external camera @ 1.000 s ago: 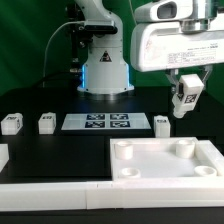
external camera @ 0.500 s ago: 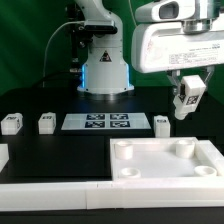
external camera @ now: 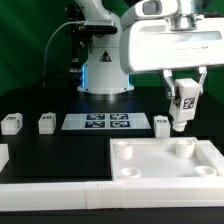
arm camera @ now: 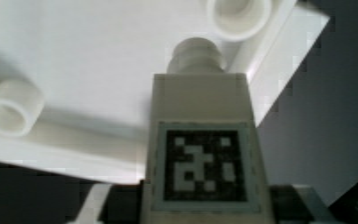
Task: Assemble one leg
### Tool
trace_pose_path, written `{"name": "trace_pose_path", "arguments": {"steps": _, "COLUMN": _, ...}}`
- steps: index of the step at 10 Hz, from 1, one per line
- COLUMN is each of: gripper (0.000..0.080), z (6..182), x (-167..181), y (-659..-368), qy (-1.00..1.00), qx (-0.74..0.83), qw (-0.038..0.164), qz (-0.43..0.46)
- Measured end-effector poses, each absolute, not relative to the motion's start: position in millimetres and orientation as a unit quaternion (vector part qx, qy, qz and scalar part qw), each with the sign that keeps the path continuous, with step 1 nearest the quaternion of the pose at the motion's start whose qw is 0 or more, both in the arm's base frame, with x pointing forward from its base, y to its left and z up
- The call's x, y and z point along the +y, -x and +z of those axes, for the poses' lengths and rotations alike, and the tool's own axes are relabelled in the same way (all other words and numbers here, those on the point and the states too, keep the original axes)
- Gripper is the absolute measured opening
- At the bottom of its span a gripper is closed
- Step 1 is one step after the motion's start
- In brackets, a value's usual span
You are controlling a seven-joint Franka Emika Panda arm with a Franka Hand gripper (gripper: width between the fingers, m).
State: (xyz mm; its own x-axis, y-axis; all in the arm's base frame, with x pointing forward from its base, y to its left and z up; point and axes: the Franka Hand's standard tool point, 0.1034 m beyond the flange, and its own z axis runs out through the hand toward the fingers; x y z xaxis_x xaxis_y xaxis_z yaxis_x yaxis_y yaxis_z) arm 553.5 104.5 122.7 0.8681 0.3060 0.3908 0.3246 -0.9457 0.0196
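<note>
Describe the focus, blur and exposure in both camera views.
Exterior view: reasonably sharp and evenly lit; the white tray reads bright against the black table, with a blue glow on the arm's base. Wrist view: soft throughout; the leg fills the frame close up, its tag is blurred, and the tray behind is nearly washed out.

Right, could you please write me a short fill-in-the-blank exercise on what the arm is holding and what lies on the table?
1. The gripper is shut on one white leg, which hangs over the wide white ____.
2. ____ more legs lie on the black table.
3. The sockets in that wide piece are ____ in shape.
Missing words: tray; three; round.
</note>
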Motion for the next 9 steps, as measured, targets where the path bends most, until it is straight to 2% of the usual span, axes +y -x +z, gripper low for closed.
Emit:
{"name": "trace_pose_path", "arguments": {"steps": 4, "gripper": 0.0293, "z": 119.2, "x": 105, "y": -552, "qy": 0.966, "qx": -0.165, "qw": 0.023, "qz": -0.195}}
{"name": "trace_pose_path", "arguments": {"steps": 9, "gripper": 0.0293, "z": 113.0, "x": 108, "y": -594, "qy": 0.964, "qx": -0.170, "qw": 0.026, "qz": -0.205}}
